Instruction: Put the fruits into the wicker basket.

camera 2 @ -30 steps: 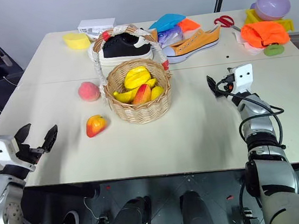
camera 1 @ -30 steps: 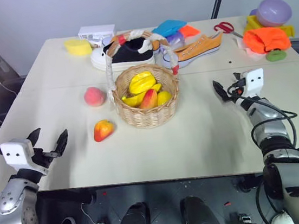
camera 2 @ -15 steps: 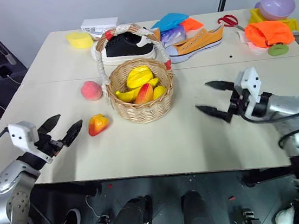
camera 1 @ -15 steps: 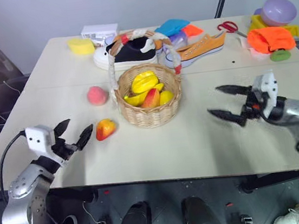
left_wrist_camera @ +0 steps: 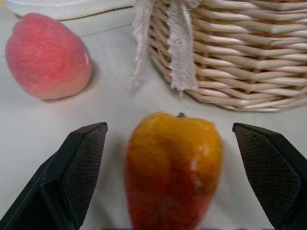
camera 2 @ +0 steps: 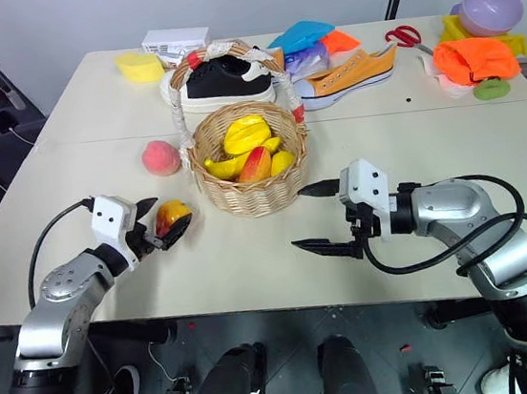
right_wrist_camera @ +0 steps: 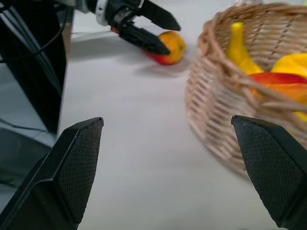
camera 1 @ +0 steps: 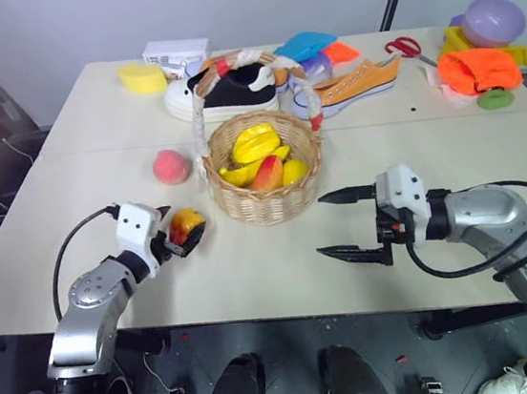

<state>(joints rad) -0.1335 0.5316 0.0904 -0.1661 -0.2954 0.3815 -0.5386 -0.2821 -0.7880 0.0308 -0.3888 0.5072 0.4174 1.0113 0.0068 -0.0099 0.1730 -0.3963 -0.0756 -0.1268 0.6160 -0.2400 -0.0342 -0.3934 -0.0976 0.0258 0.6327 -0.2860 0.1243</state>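
Peach (camera 1: 170, 167) lies beside wicker basket (camera 1: 266, 201); shoes (camera 1: 222, 93) behind it

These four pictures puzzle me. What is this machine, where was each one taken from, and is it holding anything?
It is a two-armed robot standing at a table. Two pictures come from cameras in its head, looking down over its arms. The other two come from a camera on each wrist, looking out between that arm's two black fingers.

On the table stand a wicker basket with fruit already in it, a pink peach beside it, and a red-orange mango. Farther back lie shoes, a yellow sponge, scissors and bright cloths.

Nothing is held. The left pincer is open with a finger on either side of the mango, as its wrist picture shows, but has not closed. The right pincer is open too, beside the basket.
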